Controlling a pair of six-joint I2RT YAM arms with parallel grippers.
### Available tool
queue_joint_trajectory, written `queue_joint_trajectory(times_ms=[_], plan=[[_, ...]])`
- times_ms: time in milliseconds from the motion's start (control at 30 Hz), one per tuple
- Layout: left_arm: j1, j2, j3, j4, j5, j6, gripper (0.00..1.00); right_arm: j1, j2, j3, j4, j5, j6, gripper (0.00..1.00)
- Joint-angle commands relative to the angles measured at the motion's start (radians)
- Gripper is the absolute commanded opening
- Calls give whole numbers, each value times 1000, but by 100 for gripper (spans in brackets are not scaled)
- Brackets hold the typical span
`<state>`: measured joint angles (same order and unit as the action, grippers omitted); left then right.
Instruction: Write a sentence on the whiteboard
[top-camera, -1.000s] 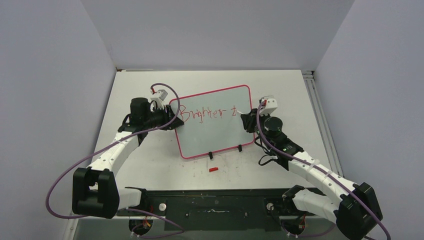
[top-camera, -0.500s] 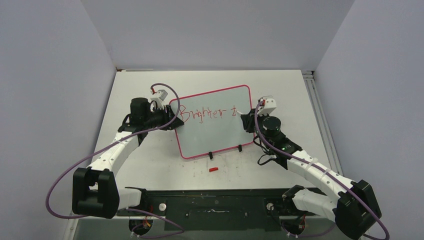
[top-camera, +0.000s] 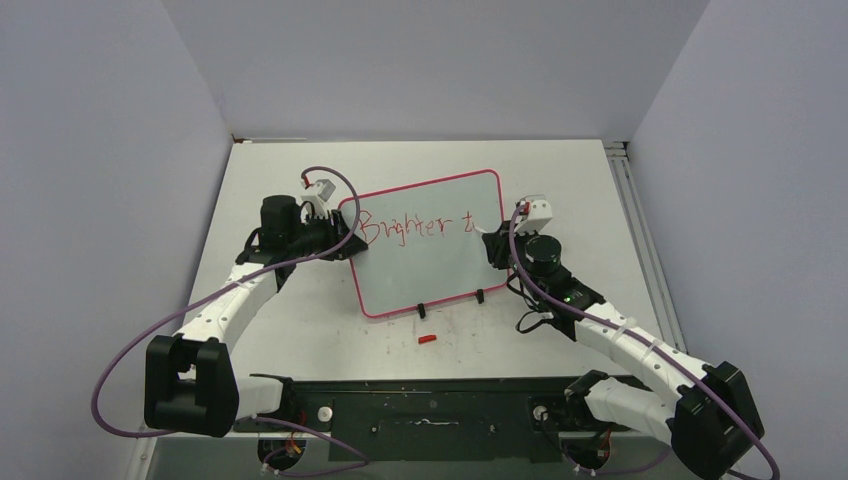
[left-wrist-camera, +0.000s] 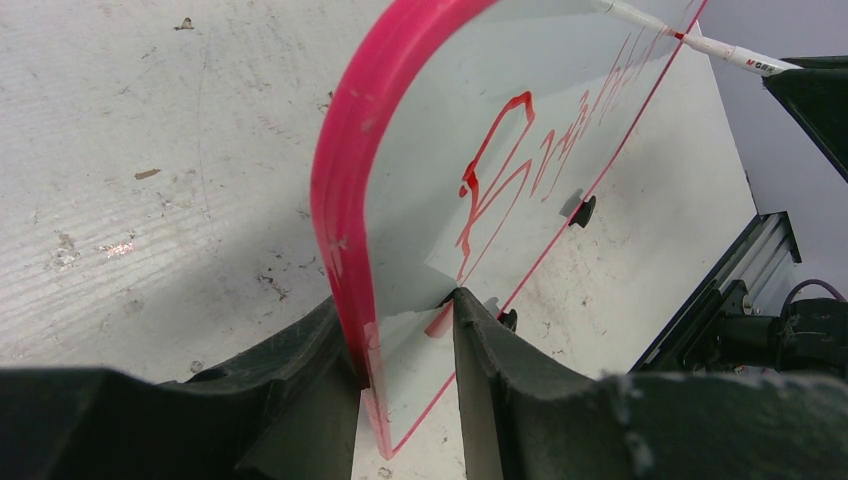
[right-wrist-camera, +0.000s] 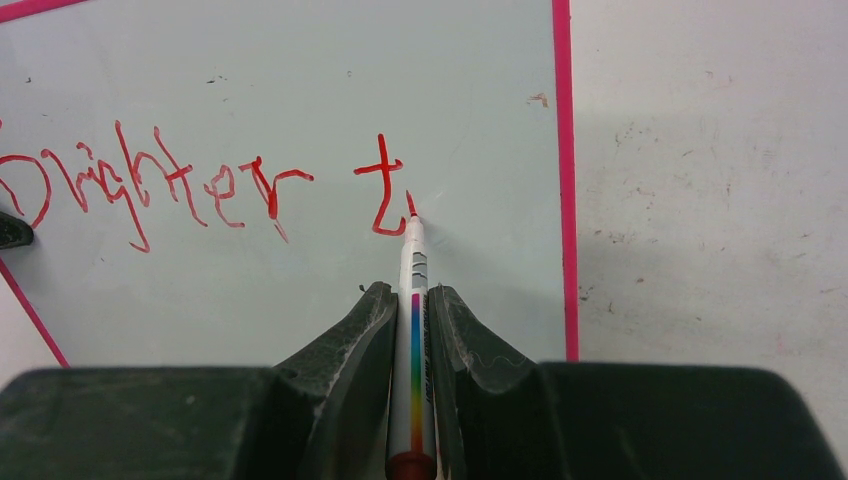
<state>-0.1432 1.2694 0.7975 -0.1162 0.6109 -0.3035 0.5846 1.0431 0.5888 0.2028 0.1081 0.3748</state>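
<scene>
Top view from above and behind the arms: a whiteboard with a thin pink-red frame stands at the middle of the frame on a scuffed white counter, propped on two small black feet at its lower edge. Across its upper part runs the red handwritten sentence, which reads only "Brighter t". The left gripper meets the board's left edge. The right gripper is at the board's right edge, level with the writing; at this size its marker appears only as a thin pale sliver. A small red cap lies on the counter just below the board.

Left wrist view: the left gripper is clamped narrow on the whiteboard, one black finger on each face of the pink frame at lower centre. The board rises away toward the upper right, with the lettering seen steeply foreshortened. A white marker touches the board at the top right of the frame.

Right wrist view: the right gripper is closed tight around a white marker with a rainbow stripe, pointing up the centre of the frame. Its red tip touches the whiteboard just right of the "t", where a short new stroke begins. The words run from the left edge to the centre. The pink frame runs vertically right of the tip, with bare counter beyond it.
</scene>
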Motion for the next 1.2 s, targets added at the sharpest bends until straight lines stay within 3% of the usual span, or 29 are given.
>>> queue_joint_trajectory(times_ms=[0,900,1167], plan=[[4,-27,33,38,-5,9,33,8,-32,20,9,8,-6,5],[5,-28,34,37,-7,12,33,5,46,72,111,33,-37,5],[5,-29,35,36,-6,11,33,6,-25,73,85,38,-40,5]])
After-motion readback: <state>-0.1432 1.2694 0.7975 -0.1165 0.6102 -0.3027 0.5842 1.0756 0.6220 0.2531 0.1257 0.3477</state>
